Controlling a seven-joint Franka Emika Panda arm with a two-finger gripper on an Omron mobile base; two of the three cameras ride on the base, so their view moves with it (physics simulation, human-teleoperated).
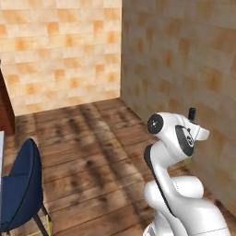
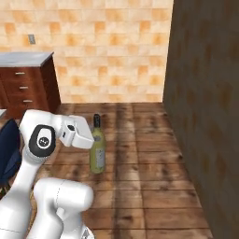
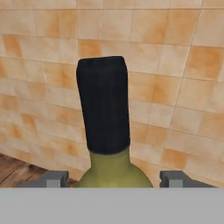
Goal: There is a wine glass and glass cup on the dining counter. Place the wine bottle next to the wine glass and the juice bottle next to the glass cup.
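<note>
My gripper (image 2: pixel 92 139) is open around the wine bottle (image 2: pixel 97 154), a slim olive-green bottle standing upright on the wooden floor. In the hand view its black-capped neck (image 3: pixel 104 105) rises between the two finger tips, with my gripper (image 3: pixel 114 178) open at the bottle's shoulder. From the left base view just the wine bottle's dark top (image 1: pixel 192 113) peeks out behind the arm. The wine glass, the glass cup and the juice bottle are out of view; the dining counter's edge just shows at the far left.
A dark blue chair (image 1: pixel 20 184) stands at the left. A red-brown drawer cabinet (image 2: pixel 28 88) with a grey top sits against the tan tiled back wall. A shaded tiled wall (image 2: pixel 205 116) runs close along the right. Wooden floor (image 2: pixel 140 140) lies ahead.
</note>
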